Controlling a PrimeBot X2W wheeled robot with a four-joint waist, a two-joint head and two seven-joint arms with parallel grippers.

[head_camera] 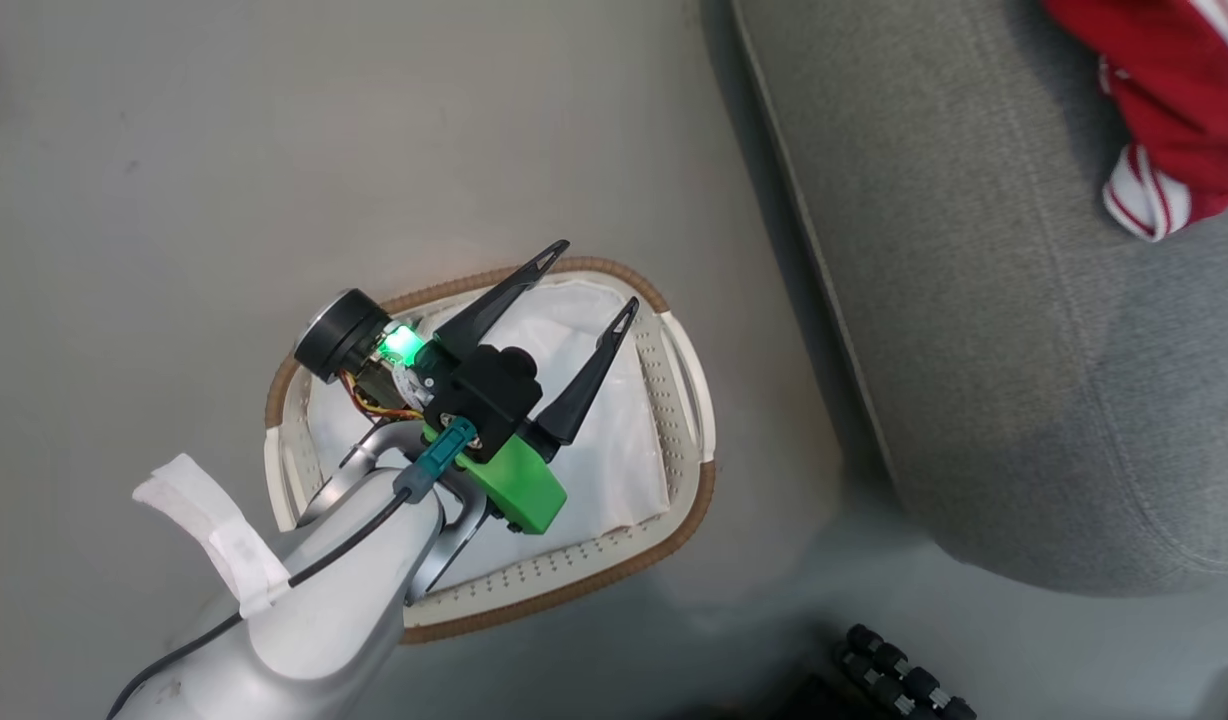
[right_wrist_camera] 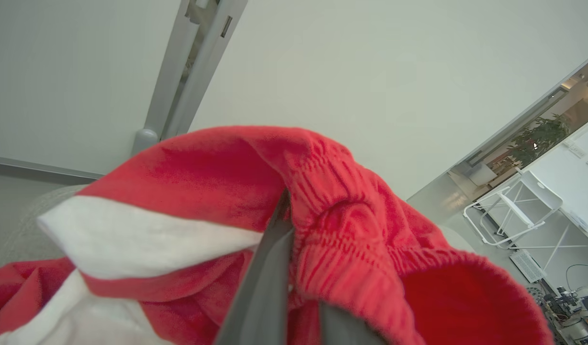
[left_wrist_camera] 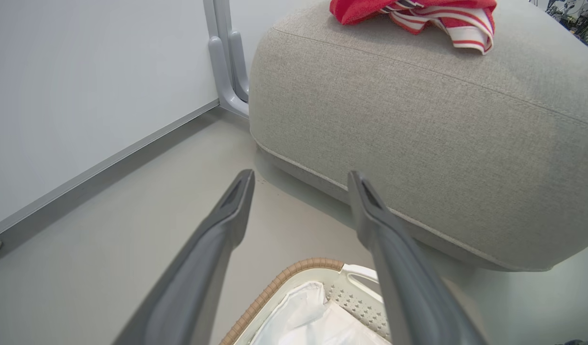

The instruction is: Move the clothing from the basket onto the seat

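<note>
The clothing [head_camera: 1169,100], red with white striped trim, lies bunched on the grey seat [head_camera: 994,300] at the head view's top right. In the right wrist view my right gripper [right_wrist_camera: 294,225] is shut on the clothing [right_wrist_camera: 351,225], pinching a red gathered waistband beside a white band; a sliver of the seat [right_wrist_camera: 21,225] shows below it. My left gripper [head_camera: 596,274] hangs open and holds nothing, above the white basket [head_camera: 689,400] on the floor to the seat's left. In the left wrist view, the left gripper [left_wrist_camera: 299,175] points over the basket [left_wrist_camera: 284,280] toward the seat [left_wrist_camera: 442,143] and clothing [left_wrist_camera: 418,12].
A white cloth liner [head_camera: 594,440] lines the basket. A pale wall and a grey upright post [left_wrist_camera: 227,62] stand beyond the seat's corner. Dark wheeled parts [head_camera: 894,680] sit at the head view's bottom edge. Bare grey floor [head_camera: 174,200] surrounds the basket.
</note>
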